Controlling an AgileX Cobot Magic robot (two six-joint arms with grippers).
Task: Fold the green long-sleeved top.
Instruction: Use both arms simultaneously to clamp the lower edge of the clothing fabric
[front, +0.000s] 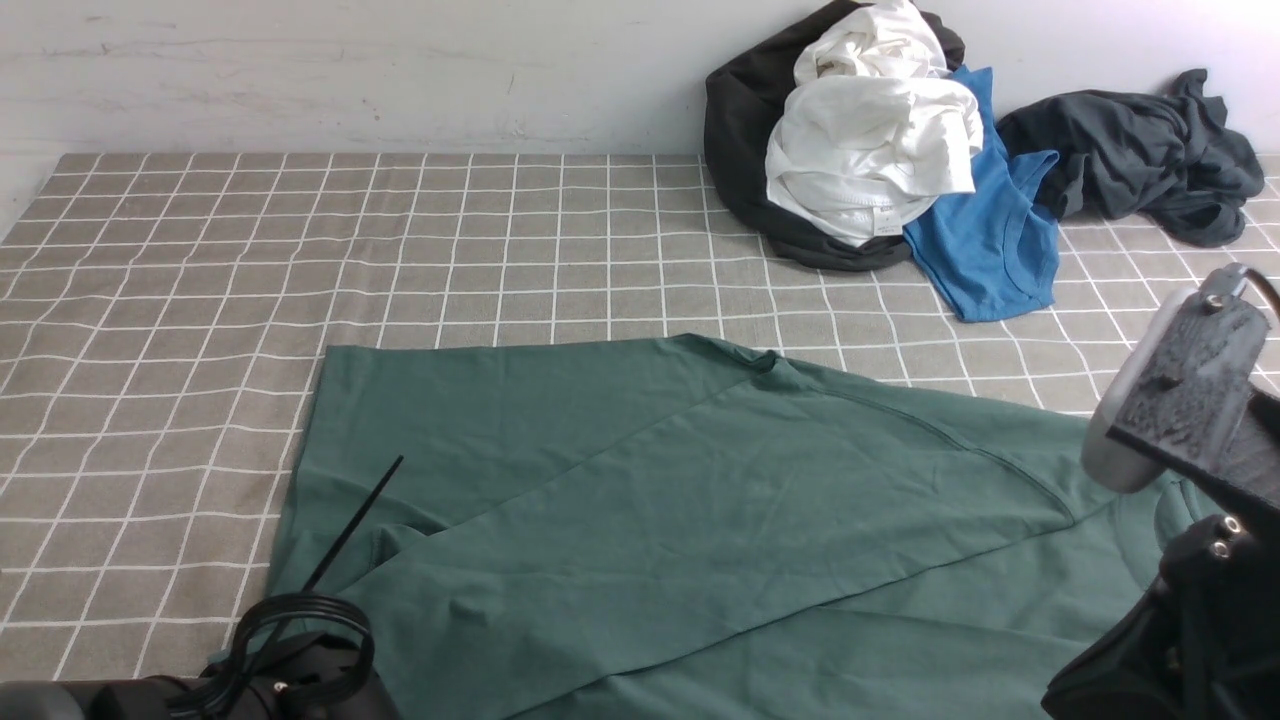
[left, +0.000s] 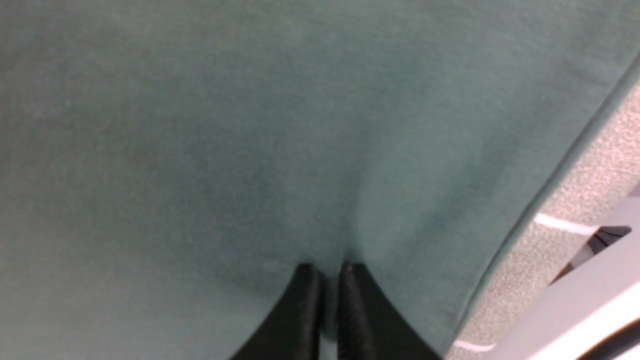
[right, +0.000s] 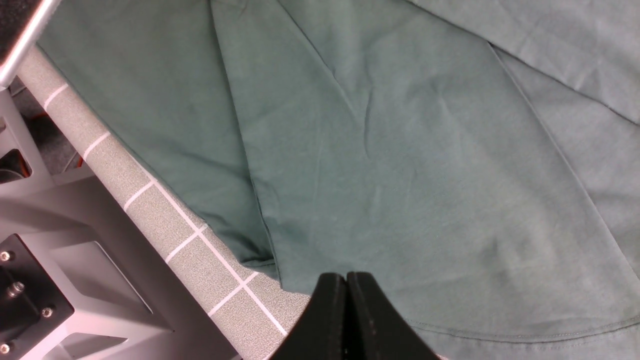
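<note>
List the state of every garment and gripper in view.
green long-sleeved top: laid flat, one side folded diagonally across.
left gripper: shut, pinching the green fabric.
right gripper: shut, nothing visibly held.
white garment: crumpled on black garment.
blue top: rumpled, partly under the white one.
dark grey garment: crumpled by wall.

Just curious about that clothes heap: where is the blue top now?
In the front view the blue top lies far back on the robot's right of the checked cloth, partly under the white garment and beside the dark grey garment.
</note>
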